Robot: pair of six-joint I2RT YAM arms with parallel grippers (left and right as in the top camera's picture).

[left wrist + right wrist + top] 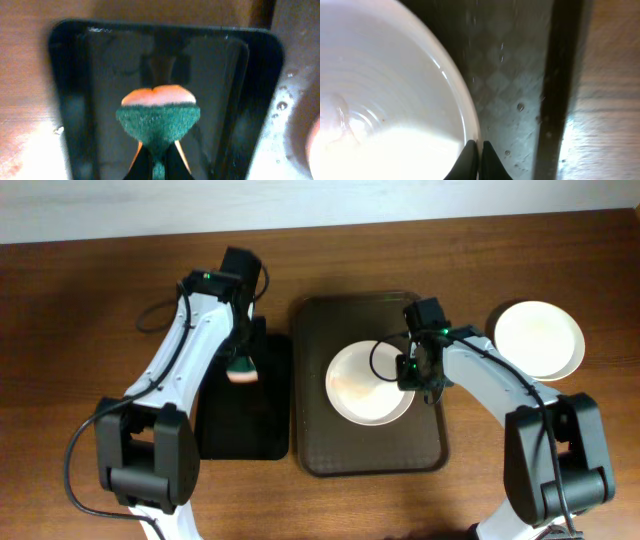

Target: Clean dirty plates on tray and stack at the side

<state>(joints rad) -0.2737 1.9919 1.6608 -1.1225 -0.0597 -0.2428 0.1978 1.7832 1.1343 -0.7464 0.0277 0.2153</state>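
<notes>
While on the tray [320, 442], one white plate [360, 392], faint orange smear.

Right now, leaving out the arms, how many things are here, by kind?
Trays: 2, the large dark brown rectangular tray and the narrow black tray.
Round white plates: 2 in plain view, the plate on the brown tray and the plate at the side, perhaps a stack.
Green and orange sponge: 1, in the left gripper.
Total: 5.

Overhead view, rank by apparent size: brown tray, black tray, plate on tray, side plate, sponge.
1. brown tray
2. black tray, partly hidden by the arm
3. plate on tray and side plate: look alike, no ranking
4. sponge
</notes>
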